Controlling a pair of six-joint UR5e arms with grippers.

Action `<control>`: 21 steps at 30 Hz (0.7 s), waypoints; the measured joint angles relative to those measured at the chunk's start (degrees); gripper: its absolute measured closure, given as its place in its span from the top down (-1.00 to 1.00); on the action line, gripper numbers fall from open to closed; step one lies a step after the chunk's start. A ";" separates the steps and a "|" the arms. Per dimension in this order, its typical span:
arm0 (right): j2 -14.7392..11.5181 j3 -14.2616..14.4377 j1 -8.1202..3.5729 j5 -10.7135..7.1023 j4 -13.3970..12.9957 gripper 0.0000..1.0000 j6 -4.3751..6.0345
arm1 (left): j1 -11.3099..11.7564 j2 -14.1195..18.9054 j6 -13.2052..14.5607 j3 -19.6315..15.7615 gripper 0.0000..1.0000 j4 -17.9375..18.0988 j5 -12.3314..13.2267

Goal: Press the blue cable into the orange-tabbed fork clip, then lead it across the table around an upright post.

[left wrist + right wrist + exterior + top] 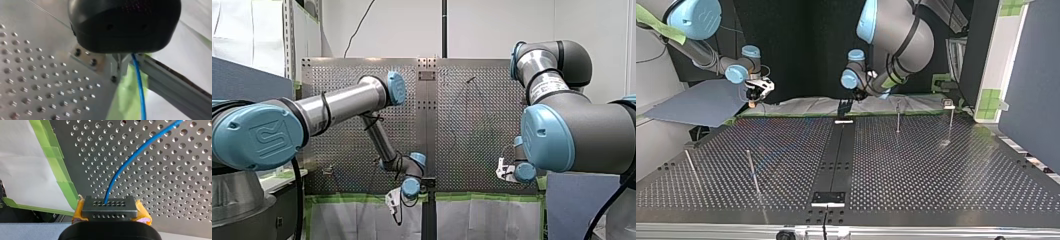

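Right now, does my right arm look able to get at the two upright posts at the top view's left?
Probably yes: the right gripper hangs over the far edge of the table, with nothing standing between it and the posts. The blue cable in its jaws might hold it back.

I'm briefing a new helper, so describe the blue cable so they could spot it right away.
Look at the perforated metal table, near its edge lined with green tape. There my yellow-padded right gripper holds the blue cable, which curves away from it over the holes. It is the only thin, bright blue line against the grey metal.
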 joint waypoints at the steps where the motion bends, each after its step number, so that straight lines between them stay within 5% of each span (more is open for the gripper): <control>1: 0.00 0.00 -0.03 0.00 0.00 -1.00 0.00 | -0.15 0.51 0.13 -0.14 -1.00 -0.09 -0.63; 21: 0.07 0.01 -0.24 -0.09 -0.27 -1.00 0.20 | -0.45 9.67 5.93 -10.90 -1.00 4.81 -8.13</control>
